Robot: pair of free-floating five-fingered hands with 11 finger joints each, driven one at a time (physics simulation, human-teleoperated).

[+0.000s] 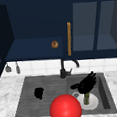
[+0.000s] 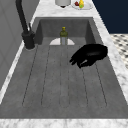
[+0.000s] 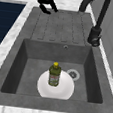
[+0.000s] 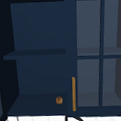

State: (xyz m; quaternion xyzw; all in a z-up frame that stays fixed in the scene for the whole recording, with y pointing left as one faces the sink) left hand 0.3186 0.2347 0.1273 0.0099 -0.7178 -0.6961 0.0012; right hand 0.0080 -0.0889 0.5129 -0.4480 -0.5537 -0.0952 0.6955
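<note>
My right hand (image 1: 86, 84) hovers open with straight, spread fingers, in the front view overlapping the top of a green bottle (image 1: 86, 98). The bottle (image 3: 54, 74) has a yellow cap and stands upright on a white plate (image 3: 64, 91) in the sink basin. In the side views nothing is around it, so the hand is apart from it. My left hand (image 1: 38, 93) hangs over the ribbed drainboard (image 2: 50, 82), its fingers curled and holding nothing. This same hand (image 2: 90, 54) is near the drainboard's front edge, and it (image 3: 45, 1) appears at the far end in the right side view.
A red ball (image 1: 65, 109) sits low in the front view before the sink's front edge. The black faucet (image 1: 62, 69) rises behind the sink. In the open wall cabinet lies a small brown object (image 4: 59, 100) beside a gold door handle (image 4: 74, 93). A fruit plate (image 2: 81, 4) stands on the counter.
</note>
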